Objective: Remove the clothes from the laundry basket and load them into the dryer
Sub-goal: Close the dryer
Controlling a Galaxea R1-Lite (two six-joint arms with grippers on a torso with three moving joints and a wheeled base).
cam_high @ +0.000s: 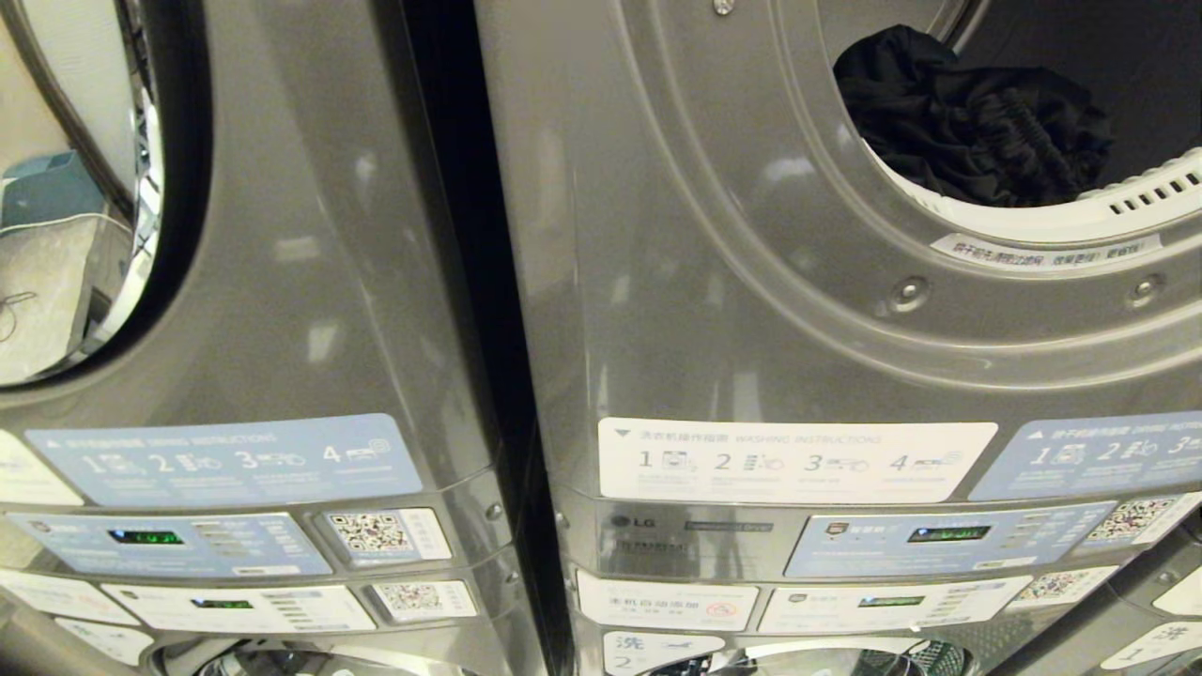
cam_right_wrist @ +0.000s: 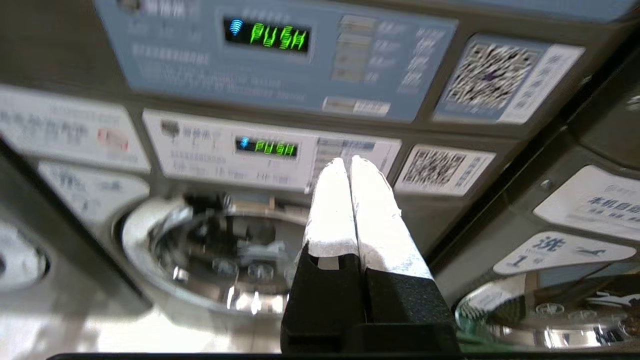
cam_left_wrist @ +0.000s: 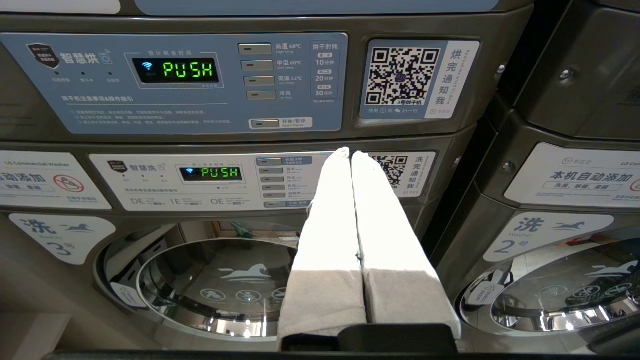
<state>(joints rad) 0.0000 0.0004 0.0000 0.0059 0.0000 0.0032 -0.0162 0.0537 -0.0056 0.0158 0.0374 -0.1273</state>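
My right gripper [cam_right_wrist: 350,162] is pinched closed on nothing, and the left gripper [cam_left_wrist: 350,152] likewise, both facing the control panels. The black garment [cam_high: 967,122] sits bunched inside the open dryer [cam_high: 751,282]; I judge it soft, light, best pinched at a fold.

- The dryer [cam_high: 770,235], a grey machine on the right, stands open; its round opening sits at the upper right.
- A black garment [cam_high: 967,113] lies bunched in the drum, resting on the white lower rim [cam_high: 1080,218] of the opening.
- The dryer is stacked on a washer [cam_high: 826,657], whose door shows at the near edge.
- Just left, across a dark gap, stands a second grey stack [cam_high: 310,282] with its door shut.
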